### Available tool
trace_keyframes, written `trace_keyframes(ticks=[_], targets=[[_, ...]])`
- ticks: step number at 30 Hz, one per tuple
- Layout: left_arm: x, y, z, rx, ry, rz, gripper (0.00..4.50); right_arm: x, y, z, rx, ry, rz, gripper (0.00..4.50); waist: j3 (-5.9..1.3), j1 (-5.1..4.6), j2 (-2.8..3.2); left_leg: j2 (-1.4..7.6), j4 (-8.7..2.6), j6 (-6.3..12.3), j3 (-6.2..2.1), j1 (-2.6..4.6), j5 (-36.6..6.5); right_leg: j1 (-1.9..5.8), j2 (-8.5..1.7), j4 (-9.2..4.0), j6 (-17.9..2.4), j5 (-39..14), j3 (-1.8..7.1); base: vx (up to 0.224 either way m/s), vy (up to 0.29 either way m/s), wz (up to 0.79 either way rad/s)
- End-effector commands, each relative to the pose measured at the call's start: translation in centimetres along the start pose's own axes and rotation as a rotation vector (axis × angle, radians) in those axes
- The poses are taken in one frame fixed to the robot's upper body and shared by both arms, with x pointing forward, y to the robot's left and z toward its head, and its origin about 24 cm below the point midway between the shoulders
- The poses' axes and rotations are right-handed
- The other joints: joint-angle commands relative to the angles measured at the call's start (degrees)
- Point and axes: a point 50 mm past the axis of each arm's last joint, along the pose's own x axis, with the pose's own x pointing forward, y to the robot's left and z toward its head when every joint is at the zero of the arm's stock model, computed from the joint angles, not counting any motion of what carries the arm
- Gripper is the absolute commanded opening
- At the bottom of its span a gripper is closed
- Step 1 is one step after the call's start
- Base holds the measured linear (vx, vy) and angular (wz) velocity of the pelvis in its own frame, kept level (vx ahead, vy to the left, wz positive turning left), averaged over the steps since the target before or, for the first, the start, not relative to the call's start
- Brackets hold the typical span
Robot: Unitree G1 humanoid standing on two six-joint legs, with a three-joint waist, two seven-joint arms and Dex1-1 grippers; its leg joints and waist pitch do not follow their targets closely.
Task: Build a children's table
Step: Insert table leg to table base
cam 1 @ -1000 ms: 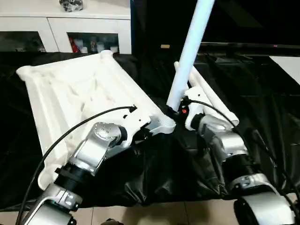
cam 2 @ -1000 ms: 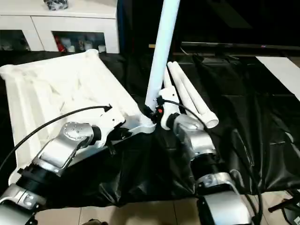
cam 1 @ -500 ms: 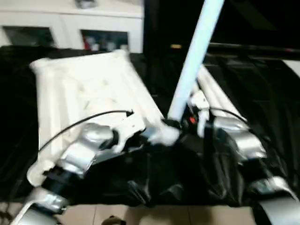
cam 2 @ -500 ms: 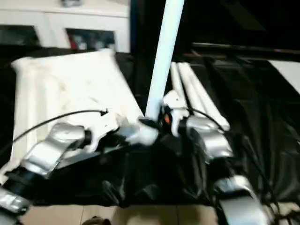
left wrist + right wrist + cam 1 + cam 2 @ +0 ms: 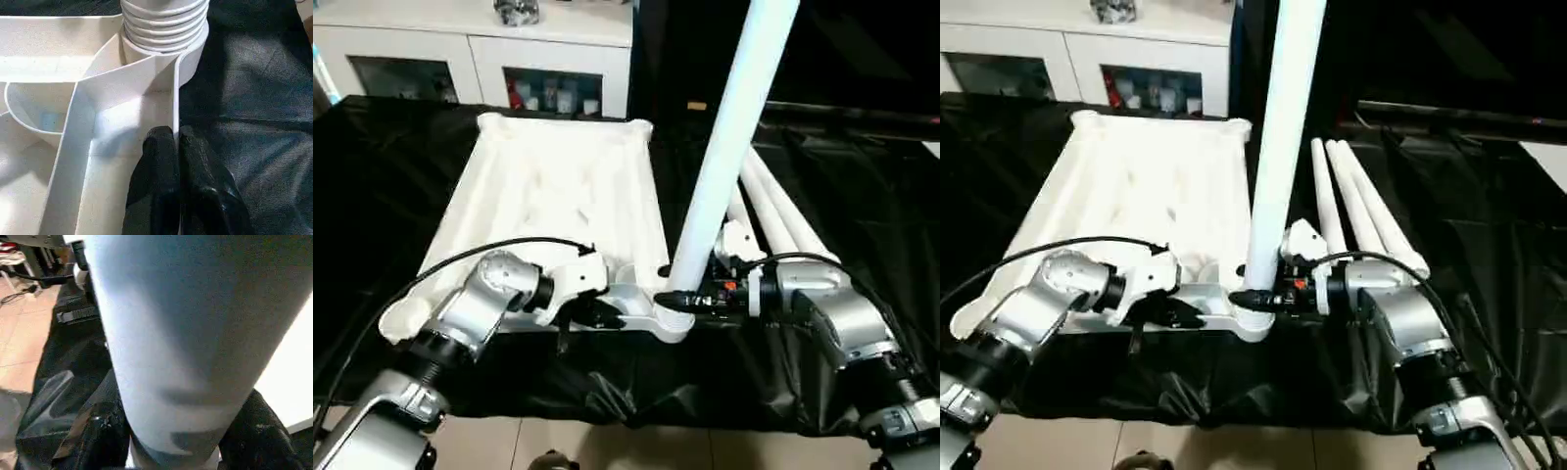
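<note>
Right gripper [image 5: 680, 301] is clamped around the foot of the upright leg [image 5: 729, 147], black fingers [image 5: 257, 431] on either side of the tube, low down where it meets the corner socket [image 5: 671, 321]. That leg rises tall and pale, leaning slightly toward one o'clock, a smooth tapered tube. Left gripper [image 5: 177, 147] is pinched tight on the thin side rim of the tabletop [image 5: 558, 186], close to the same socket, whose ribbed collar [image 5: 164, 22] stacks in rings just ahead of the fingers. The tabletop lies upside down on the black cloth [image 5: 862, 166], all white, ribbed underside showing, rounded knobs at its corners, stretching away toward eleven o'clock. At about two o'clock from the socket, three spare legs [image 5: 1356, 211] lie side by side on the cloth, flared ends nearest the robot.
</note>
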Motion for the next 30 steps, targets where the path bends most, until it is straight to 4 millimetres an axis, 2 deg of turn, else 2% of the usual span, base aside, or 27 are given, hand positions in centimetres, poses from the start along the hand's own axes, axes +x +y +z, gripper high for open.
trace_keyframes(ticks=[1,4,6,8,9,10,12,13,14,15,17,19,21,22,26,27,28,30], targets=[[-0.9,1.8,3.1,0.083,-0.078,0.117,0.0,1.3,0.6,-4.3,0.148,0.141,-0.058,1.88,-2.18,-0.78,0.42,3.96,-4.9,-4.71,-2.78,2.45,-27.44,-0.18,-5.79,-5.92,-8.25,-27.31,2.77,0.0,0.0,0.0],[-0.9,1.8,3.2,0.063,-0.099,0.139,0.0,1.9,-1.1,-4.0,0.19,0.097,-0.252,1.88,-2.1,-1.7,0.35,3.85,-5.11,-5.68,-3.42,2.23,-29.8,0.01,-5.95,-6.16,-7.01,-31.36,2.4,0.0,0.0,0.0],[-0.9,1.8,3.2,0.051,-0.108,0.154,0.0,2.1,-1.8,-3.9,0.213,0.088,-0.331,1.88,-2.28,-2.73,0.34,3.81,-5.59,-6.33,-3.94,1.33,-30.05,0.59,-5.84,-5.66,-6.61,-30.7,2.05,-0.02,0.023,-0.23],[-0.8,1.6,3.5,0.038,-0.117,0.186,0.0,2.5,-2.9,-4.0,0.266,0.082,-0.468,1.88,-2.22,-3.53,0.51,3.66,-5.42,-6.64,-3.89,1.78,-32.58,0.06,-5.8,-5.91,-7.1,-29.91,1.77,-0.024,0.03,-0.21],[-0.7,1.5,3.6,0.035,-0.118,0.198,0.0,2.6,-3.1,-4.0,0.282,0.08,-0.498,1.88,-2.1,-4.22,0.47,3.57,-5.52,-6.75,-4.07,1.4,-33.25,0.24,-5.88,-5.89,-7.34,-30.16,1.42,-0.026,0.026,-0.18],[-0.5,1.3,3.9,0.025,-0.12,0.222,0.0,2.9,-3.4,-4.1,0.318,0.074,-0.541,1.88,-2.23,-4.29,0.73,3.64,-5.46,-6.97,-4.19,1.5,-33.68,0.26,-6.0,-5.83,-7.37,-30.16,1.36,-0.026,0.026,-0.18],[-0.4,1.2,4.0,0.02,-0.122,0.234,0.0,3.0,-3.6,-4.1,0.334,0.071,-0.557,1.88,-2.22,-4.69,0.82,3.63,-5.5,-6.98,-4.31,1.53,-34.32,0.26,-5.81,-5.96,-7.51,-28.86,1.14,-0.022,0.021,-0.2],[0.4,0.7,4.9,-0.002,-0.146,0.265,0.0,3.5,-3.7,-4.3,0.373,0.076,-0.58,1.88,-2.37,-5.08,0.42,3.82,-5.58,-7.1,-4.36,1.34,-33.81,0.53,-5.91,-5.54,-8.41,-26.44,1.18,-0.019,0.019,-0.18],[0.6,0.6,5.1,-0.004,-0.149,0.266,0.0,3.5,-3.7,-4.3,0.378,0.077,-0.581,1.88,-2.16,-5.15,0.52,3.76,-5.69,-6.91,-4.39,1.12,-33.25,0.58,-5.81,-5.58,-8.67,-25.84,1.1,-0.012,0.02,-0.18],[1.2,0.0,5.7,-0.01,-0.162,0.269,0.0,3.8,-3.7,-4.4,0.383,0.087,-0.581,1.88,-2.23,-5.0,0.29,3.64,-5.42,-6.3,-3.96,1.46,-32.39,0.26,-5.65,-5.83,-9.23,-24.17,1.25,0.0,0.0,0.0],[1.8,-0.4,6.0,-0.009,-0.168,0.266,0.0,4.0,-3.6,-4.4,0.375,0.1,-0.564,1.88,-2.27,-4.97,0.12,3.6,-5.32,-5.8,-3.85,1.35,-31.31,0.41,-5.7,-5.8,-9.49,-23.43,1.34,0.0,0.0,0.0],[2.1,-0.5,6.0,-0.01,-0.166,0.27,0.0,4.2,-3.6,-4.4,0.371,0.105,-0.556,1.88,-2.24,-4.73,0.19,3.43,-5.05,-4.85,-3.53,1.58,-30.18,0.13,-5.77,-6.17,-9.25,-23.94,1.47,0.0,0.0,0.0],[2.2,-0.4,5.8,-0.011,-0.15,0.287,0.0,4.4,-3.6,-4.4,0.359,0.115,-0.548,1.88,-2.11,-4.63,0.14,3.36,-4.92,-4.54,-3.52,1.88,-31.05,-0.13,-5.61,-6.53,-8.58,-25.89,1.39,0.0,0.0,0.0],[2.2,-0.4,5.7,-0.013,-0.138,0.295,0.0,4.5,-3.6,-4.4,0.359,0.115,-0.546,1.88,-2.09,-4.64,0.43,3.4,-4.97,-4.78,-3.66,2.02,-31.92,-0.22,-5.54,-6.49,-8.4,-26.35,1.34,0.0,0.0,0.0],[1.9,-0.2,5.6,-0.02,-0.122,0.312,0.0,4.7,-3.6,-4.2,0.351,0.113,-0.532,1.88,-1.91,-4.84,0.32,3.36,-5.05,-5.34,-3.92,2.25,-34.92,-0.45,-5.44,-6.8,-7.37,-28.9,1.05,0.0,0.0,0.0],[1.8,-0.1,5.6,-0.02,-0.118,0.316,0.0,4.7,-3.6,-4.2,0.35,0.112,-0.529,1.88,-1.9,-4.8,0.7,3.34,-5.05,-5.51,-3.99,2.41,-35.63,-0.54,-5.46,-6.88,-7.12,-29.31,1.06,0.0,0.0,0.0],[1.7,-0.1,5.5,-0.02,-0.115,0.319,0.0,4.7,-3.6,-4.1,0.349,0.112,-0.527,1.88,-1.92,-4.85,0.51,3.33,-5.04,-5.46,-3.96,2.5,-35.97,-0.64,-5.38,-7.02,-7.04,-29.14,1.05,0.0,0.0,0.0],[1.6,-0.1,5.5,-0.022,-0.109,0.322,0.0,4.8,-3.5,-4.1,0.337,0.117,-0.514,1.88,-1.92,-4.83,0.58,3.32,-5.11,-5.47,-3.96,2.52,-36.18,-0.64,-5.29,-6.95,-7.23,-28.24,1.07,0.0,0.0,0.0]])
